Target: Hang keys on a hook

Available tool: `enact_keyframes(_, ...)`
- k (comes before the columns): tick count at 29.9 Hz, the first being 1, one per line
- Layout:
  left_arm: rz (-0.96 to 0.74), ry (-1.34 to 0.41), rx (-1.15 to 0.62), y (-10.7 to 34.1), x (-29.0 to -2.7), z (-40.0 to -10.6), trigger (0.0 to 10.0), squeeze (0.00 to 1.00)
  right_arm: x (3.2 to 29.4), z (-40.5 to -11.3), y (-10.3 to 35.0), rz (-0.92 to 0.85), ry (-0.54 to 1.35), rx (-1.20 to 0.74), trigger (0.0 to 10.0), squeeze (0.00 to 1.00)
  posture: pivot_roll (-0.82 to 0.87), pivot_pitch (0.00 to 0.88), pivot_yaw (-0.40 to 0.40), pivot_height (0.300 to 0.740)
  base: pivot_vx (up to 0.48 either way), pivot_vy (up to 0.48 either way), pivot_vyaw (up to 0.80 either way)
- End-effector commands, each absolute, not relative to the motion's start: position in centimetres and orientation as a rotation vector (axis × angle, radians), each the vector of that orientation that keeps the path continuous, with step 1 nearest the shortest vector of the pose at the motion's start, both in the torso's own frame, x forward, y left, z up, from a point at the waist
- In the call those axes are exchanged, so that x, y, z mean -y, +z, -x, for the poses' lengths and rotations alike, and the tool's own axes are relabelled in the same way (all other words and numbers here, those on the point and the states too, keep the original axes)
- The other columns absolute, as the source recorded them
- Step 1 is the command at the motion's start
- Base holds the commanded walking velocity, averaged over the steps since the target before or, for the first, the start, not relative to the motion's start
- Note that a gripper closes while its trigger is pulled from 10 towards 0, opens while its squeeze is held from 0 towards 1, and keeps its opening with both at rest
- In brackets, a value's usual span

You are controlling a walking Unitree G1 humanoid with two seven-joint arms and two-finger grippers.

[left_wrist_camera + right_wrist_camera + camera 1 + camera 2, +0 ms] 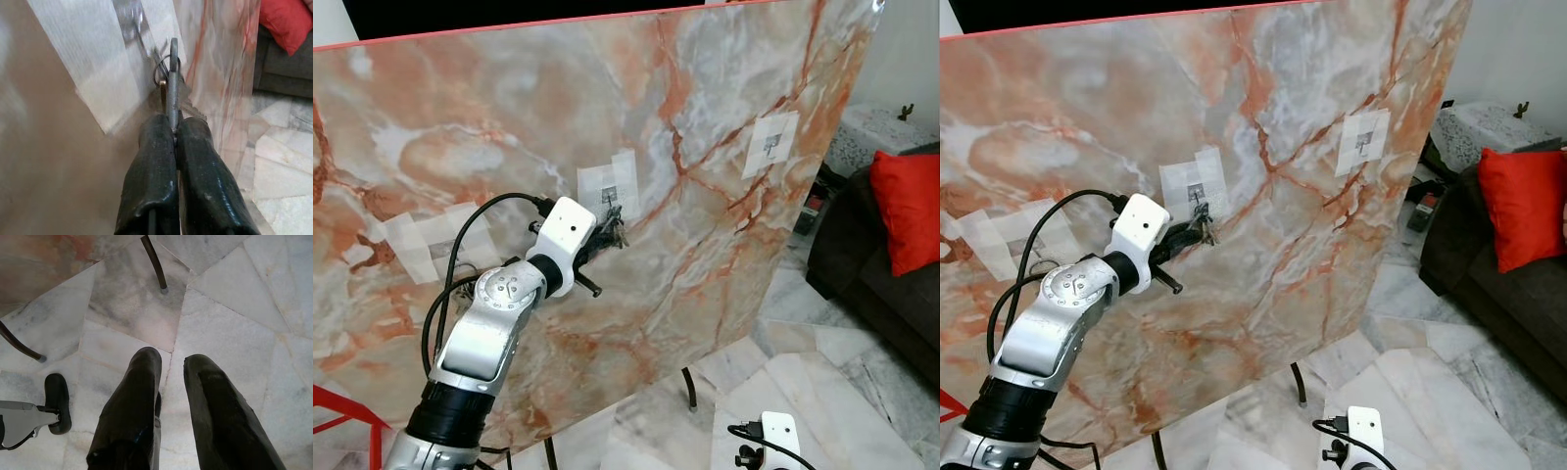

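Left gripper pinched tight on keys, ring right at middle hook on marble board. Step: hooking. Next: seat ring over hook, then release. Right gripper idle, fingers parted, above floor.

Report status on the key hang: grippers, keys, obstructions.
Left gripper shut on keys, at the middle hook on the marble board. Right gripper open, idle over floor. Nothing in the way.
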State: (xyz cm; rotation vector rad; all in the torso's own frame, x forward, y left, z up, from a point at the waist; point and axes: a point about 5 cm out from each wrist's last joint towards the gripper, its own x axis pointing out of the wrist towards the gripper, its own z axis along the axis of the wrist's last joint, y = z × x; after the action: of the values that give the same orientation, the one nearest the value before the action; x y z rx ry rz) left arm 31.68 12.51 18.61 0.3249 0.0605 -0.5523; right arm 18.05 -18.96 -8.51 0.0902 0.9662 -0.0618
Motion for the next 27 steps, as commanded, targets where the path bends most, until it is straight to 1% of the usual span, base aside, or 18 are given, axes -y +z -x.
enact_keyframes(1,-0.35,-0.538,-0.068,18.6,-12.8,-31.5,10.0,0.0,19.1,-18.2,-8.4,-0.091,-0.068,-0.958,10.0,0.0,0.09,0.0,-0.058,0.74,0.0,0.0,0.0)
enact_keyframes(4,-0.352,-0.532,-0.071,18.4,-12.9,-31.5,10.0,0.0,19.1,-18.2,-8.4,-0.09,-0.068,-0.958,10.0,0.0,0.09,0.0,-0.058,0.74,0.0,0.0,0.0)
enact_keyframes(5,-0.351,-0.527,-0.069,18.5,-13.0,-31.5,10.0,0.11,19.2,-18.2,-8.4,-0.09,-0.068,-0.957,10.0,0.0,0.09,0.0,-0.06,0.74,0.0,0.0,0.0)
enact_keyframes(6,-0.351,-0.524,-0.066,18.5,-13.0,-31.5,10.0,0.63,19.2,-18.2,-8.4,-0.09,-0.068,-0.957,10.0,0.0,0.09,0.0,-0.06,0.74,0.0,0.0,0.0)
enact_keyframes(7,-0.351,-0.521,-0.063,18.5,-13.1,-31.5,10.0,1.0,19.2,-18.2,-8.4,-0.09,-0.067,-0.957,10.0,0.0,0.09,0.0,-0.06,0.74,0.0,0.0,0.0)
enact_keyframes(12,-0.346,-0.524,-0.054,18.6,-13.1,-31.4,10.0,1.0,19.2,-18.2,-8.4,-0.089,-0.068,-0.956,10.0,0.0,0.09,0.0,-0.061,0.74,0.0,0.0,0.0)
enact_keyframes(20,-0.342,-0.621,-0.044,18.1,-12.4,-30.4,10.0,1.0,19.2,-18.2,-8.4,-0.089,-0.066,-0.957,10.0,0.0,0.09,0.0,-0.061,0.74,0.0,0.0,0.0)
enact_keyframes(27,-0.328,-0.647,-0.078,16.9,-13.0,-29.1,10.0,1.0,19.2,-18.2,-8.4,-0.092,-0.067,-0.956,10.0,0.0,0.09,0.0,-0.06,0.74,0.0,0.0,0.0)
